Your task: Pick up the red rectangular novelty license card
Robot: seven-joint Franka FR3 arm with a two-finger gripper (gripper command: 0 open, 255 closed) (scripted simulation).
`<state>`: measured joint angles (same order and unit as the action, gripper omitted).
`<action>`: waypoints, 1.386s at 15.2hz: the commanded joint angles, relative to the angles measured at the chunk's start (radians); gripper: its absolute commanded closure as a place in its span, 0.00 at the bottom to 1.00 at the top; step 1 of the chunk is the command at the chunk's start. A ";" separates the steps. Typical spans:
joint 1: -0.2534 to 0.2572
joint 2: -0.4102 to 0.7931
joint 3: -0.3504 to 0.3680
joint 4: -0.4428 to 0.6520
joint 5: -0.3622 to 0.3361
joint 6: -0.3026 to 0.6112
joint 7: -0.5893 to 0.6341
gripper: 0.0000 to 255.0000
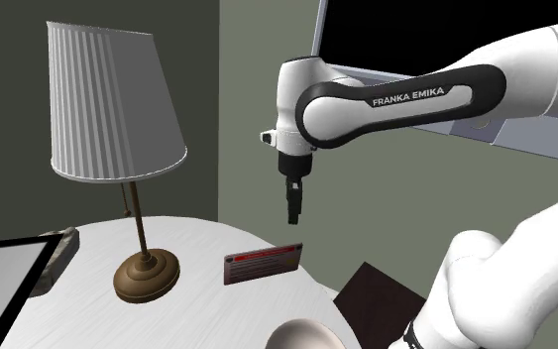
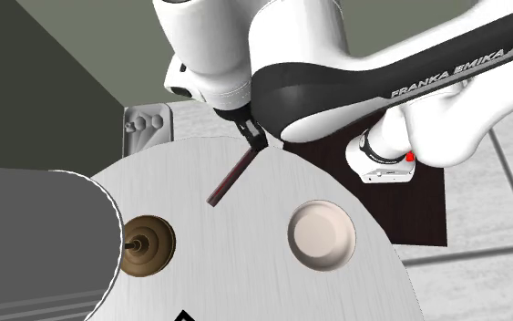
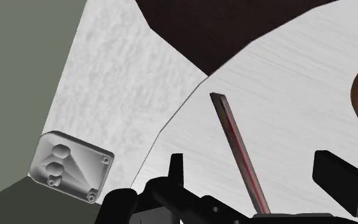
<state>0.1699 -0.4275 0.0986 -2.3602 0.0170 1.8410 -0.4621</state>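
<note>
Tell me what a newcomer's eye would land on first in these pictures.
The white arm's black gripper hangs open above a red card that stands on its long edge near the rim of the round white table. On the shoulder view's left, a big lamp with a pleated pale shade and brown base stands on the same table.

On your tabletop [image 1: 207, 307] the lamp [image 1: 146, 273] stands to the shoulder view's left of the license card [image 1: 262, 263]. The card stands on its long edge near the far rim. The bowl [image 1: 301, 335] sits nearer that camera, near the right rim, right of the lamp. The jaws hang above the card's right end, one on each side of its line, not touching it.
</note>
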 commanded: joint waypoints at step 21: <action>0.096 0.228 0.083 -0.043 -0.047 0.287 -0.153 1.00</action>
<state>0.2662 -0.1994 0.1811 -2.4032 -0.0298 2.1282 -0.6150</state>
